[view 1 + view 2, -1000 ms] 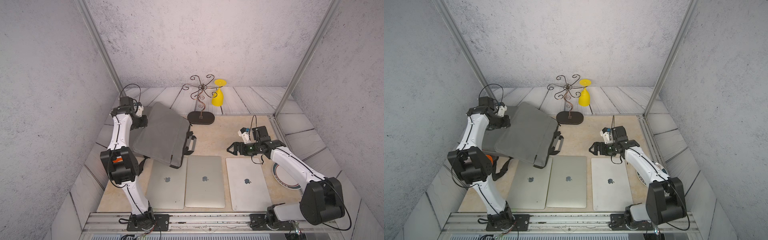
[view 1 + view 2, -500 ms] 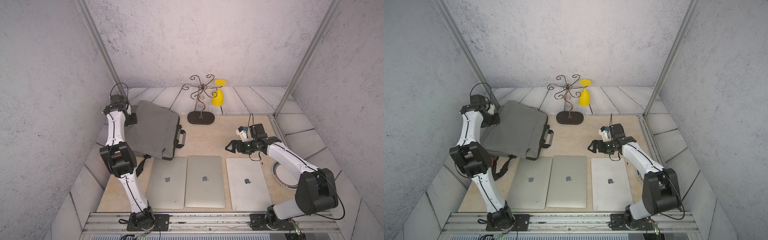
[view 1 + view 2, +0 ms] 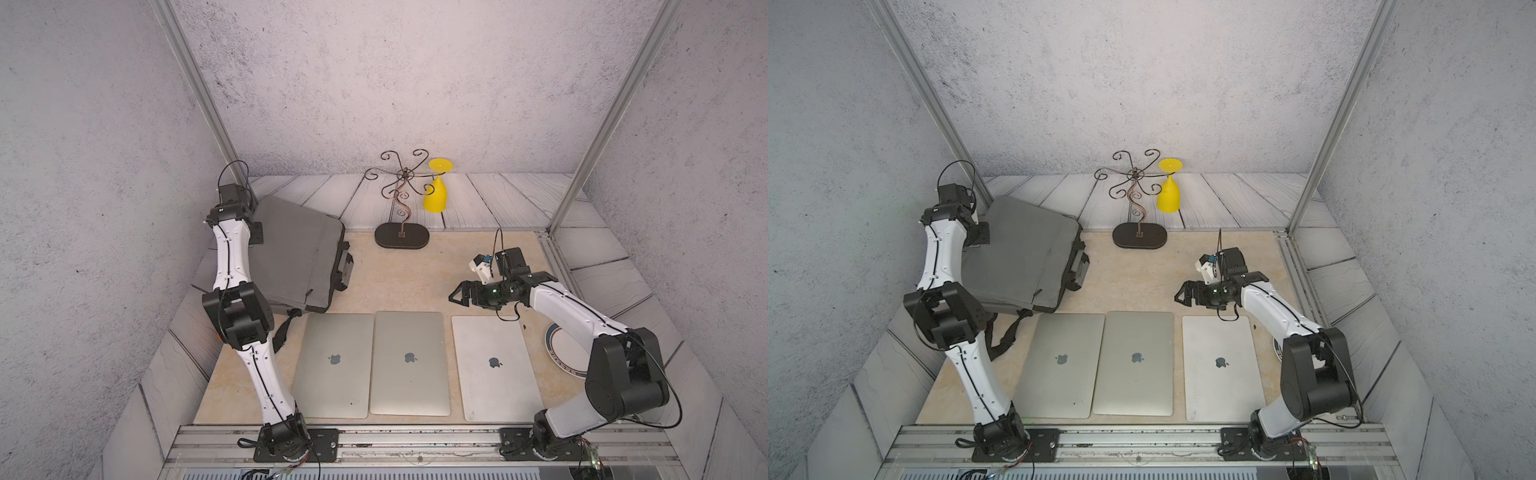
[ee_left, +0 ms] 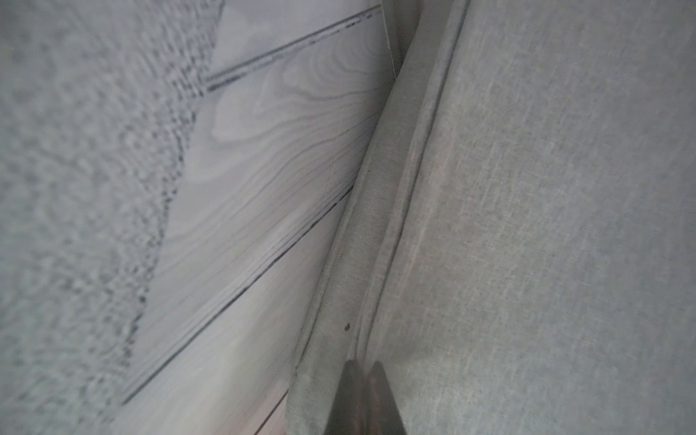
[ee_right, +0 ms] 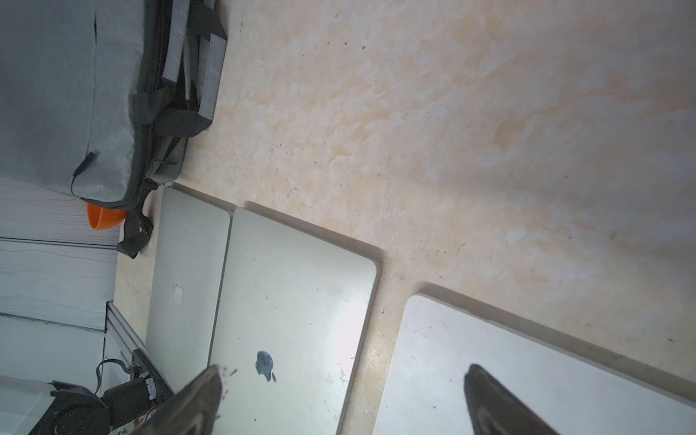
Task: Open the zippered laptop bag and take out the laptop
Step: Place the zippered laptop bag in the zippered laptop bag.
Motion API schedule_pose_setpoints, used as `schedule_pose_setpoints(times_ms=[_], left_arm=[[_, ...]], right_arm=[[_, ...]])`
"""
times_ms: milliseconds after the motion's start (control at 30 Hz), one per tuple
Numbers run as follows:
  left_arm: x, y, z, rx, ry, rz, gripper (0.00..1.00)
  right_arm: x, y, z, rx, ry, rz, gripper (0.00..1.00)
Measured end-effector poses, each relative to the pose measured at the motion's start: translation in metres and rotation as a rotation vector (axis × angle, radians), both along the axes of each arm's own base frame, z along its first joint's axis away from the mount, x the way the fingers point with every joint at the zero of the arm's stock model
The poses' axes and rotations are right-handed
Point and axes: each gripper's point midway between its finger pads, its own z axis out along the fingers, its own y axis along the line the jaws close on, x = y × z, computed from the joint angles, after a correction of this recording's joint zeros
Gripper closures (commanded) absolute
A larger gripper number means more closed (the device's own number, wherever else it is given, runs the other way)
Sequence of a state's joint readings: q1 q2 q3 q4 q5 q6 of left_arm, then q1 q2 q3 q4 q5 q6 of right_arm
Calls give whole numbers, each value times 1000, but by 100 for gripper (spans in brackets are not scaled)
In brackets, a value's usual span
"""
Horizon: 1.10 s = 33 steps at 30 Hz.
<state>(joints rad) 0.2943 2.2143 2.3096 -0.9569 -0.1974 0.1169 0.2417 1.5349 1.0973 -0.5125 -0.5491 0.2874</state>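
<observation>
The grey laptop bag lies at the back left, its black handles facing the table's middle. My left gripper is at the bag's far left edge. In the left wrist view its fingertips are pressed together on the bag's piped seam, shut on the fabric. Three closed silver laptops lie side by side along the front. My right gripper hangs open above the gap between the middle and right laptops, holding nothing. What the bag holds is hidden.
A wire stand with a yellow upturned glass is at the back centre. A plate lies under the right arm. An orange bowl sits beneath the bag's near corner. The left wall is close behind the bag.
The left gripper has pulled the bag left and back, and the bag is still held in a raised tilt. The right gripper has shifted slightly back.
</observation>
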Motion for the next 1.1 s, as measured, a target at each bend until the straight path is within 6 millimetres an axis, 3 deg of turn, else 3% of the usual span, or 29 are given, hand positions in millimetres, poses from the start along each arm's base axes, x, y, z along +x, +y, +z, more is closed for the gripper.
schedule_pose_setpoints(times_ms=[267,467,600,700,800,1033,1100], left_arm=[[6,16,-29,73,65,38,100],[15,19,-26,136,49,60,100],[18,18,-22,169,42,69,86],[20,15,-21,189,35,76,64],[24,11,-19,206,27,73,51],[27,-13,-11,209,27,19,42],[23,-26,-6,164,19,-4,35]], right_arm=[[1,0,1,2,-3,1,1],[1,0,1,2,-3,1,1],[1,0,0,1,0,1,1],[1,1,-2,0,5,1,1],[2,1,-1,0,4,1,1],[3,1,1,-2,-4,3,1],[3,0,0,-6,-8,5,1]])
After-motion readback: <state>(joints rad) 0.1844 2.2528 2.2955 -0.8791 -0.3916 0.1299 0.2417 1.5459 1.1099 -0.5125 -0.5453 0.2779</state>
